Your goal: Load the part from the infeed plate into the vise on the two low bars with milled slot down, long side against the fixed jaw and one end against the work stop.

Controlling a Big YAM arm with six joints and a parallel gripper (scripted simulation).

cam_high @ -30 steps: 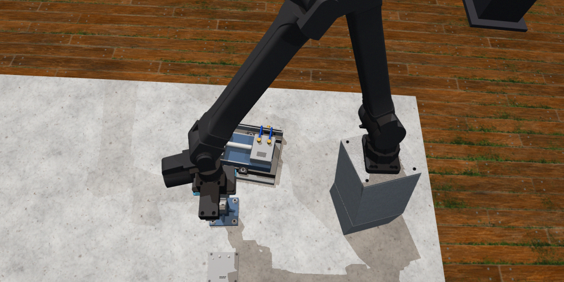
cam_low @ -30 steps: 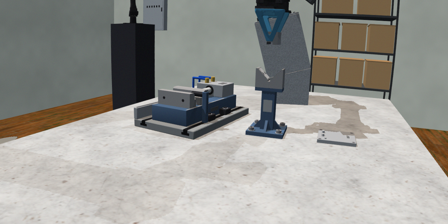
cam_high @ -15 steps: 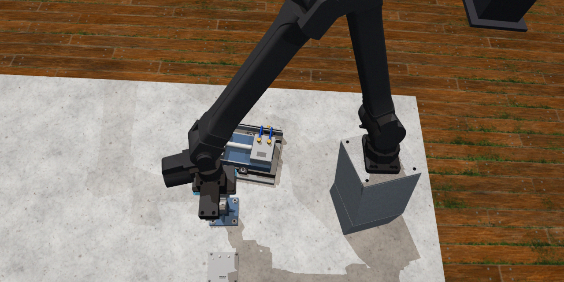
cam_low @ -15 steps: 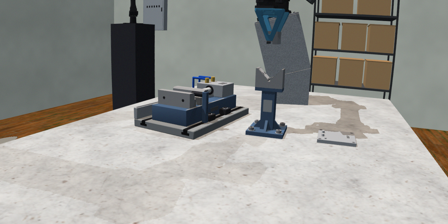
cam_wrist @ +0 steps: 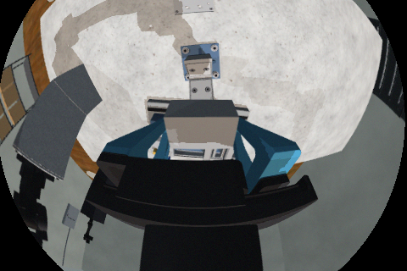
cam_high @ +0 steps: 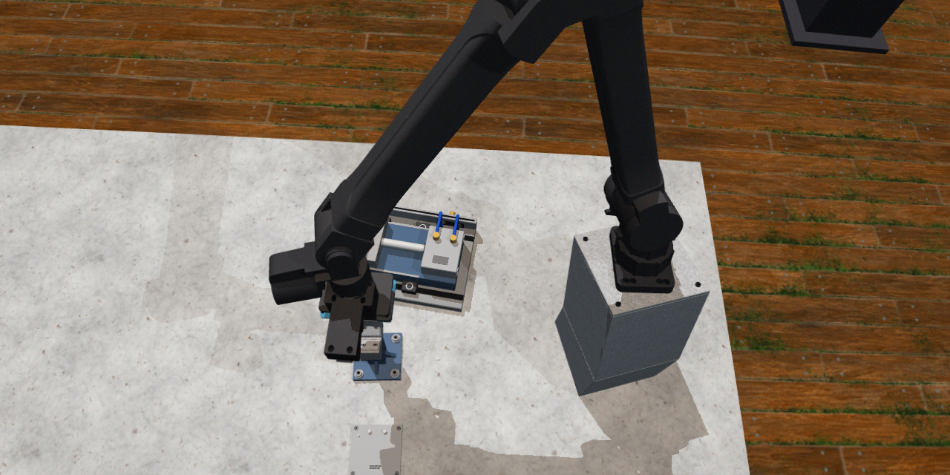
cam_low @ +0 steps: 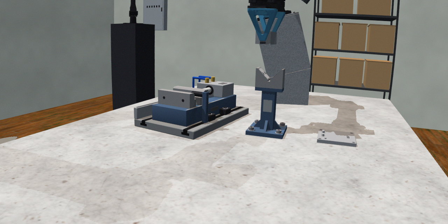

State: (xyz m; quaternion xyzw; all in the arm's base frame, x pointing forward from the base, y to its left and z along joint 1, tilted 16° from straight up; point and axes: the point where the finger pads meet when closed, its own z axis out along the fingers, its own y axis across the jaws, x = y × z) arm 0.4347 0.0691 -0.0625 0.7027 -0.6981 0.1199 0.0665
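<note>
My gripper, with blue fingers, is shut on the grey part and holds it high above the empty V-block. In the wrist view the part fills the gap between my fingers, and the V-block lies straight below. The vise stands to the left of the V-block, with its jaws open; it also shows from above, partly hidden by my arm. The infeed plate lies bare on the table to the right. I cannot tell which way the part's slot faces.
The arm's grey pedestal stands at the table's right side. A shelf with cardboard boxes and a black column stand behind the table. The V-block post rises between vise and plate.
</note>
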